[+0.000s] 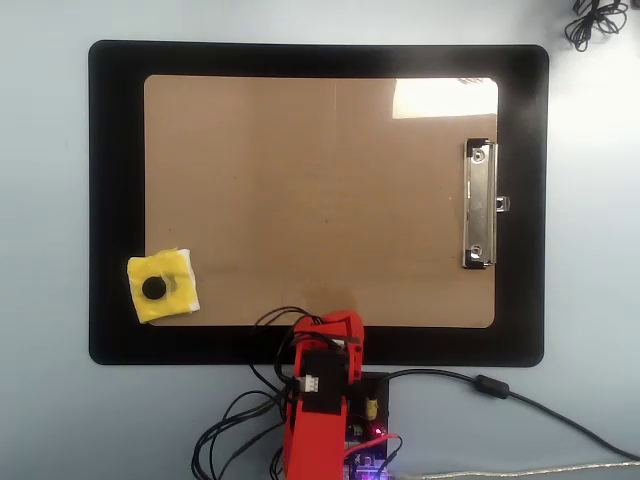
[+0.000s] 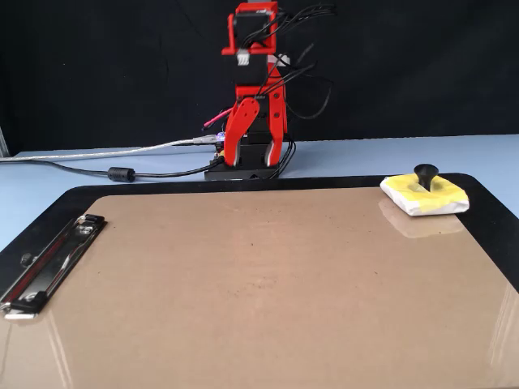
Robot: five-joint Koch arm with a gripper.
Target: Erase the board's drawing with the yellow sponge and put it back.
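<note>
The brown board [image 1: 320, 200] lies on a black mat, its silver clip [image 1: 479, 204] at the right in the overhead view. No black X drawing shows on it in either view; only faint specks show near its middle. The yellow sponge [image 1: 162, 286] with its black knob sits at the board's lower left corner, half on the mat; in the fixed view it [image 2: 426, 195] is at the far right. My red gripper [image 2: 251, 162] hangs fingers-down over the arm's base, jaws slightly apart and empty, far from the sponge. In the overhead view the gripper [image 1: 335, 325] is at the mat's near edge.
The black mat [image 1: 115, 200] surrounds the board on a light blue table. Cables [image 1: 520, 395] run from the arm's base to the right in the overhead view. A coiled black cord [image 1: 592, 20] lies at the top right corner.
</note>
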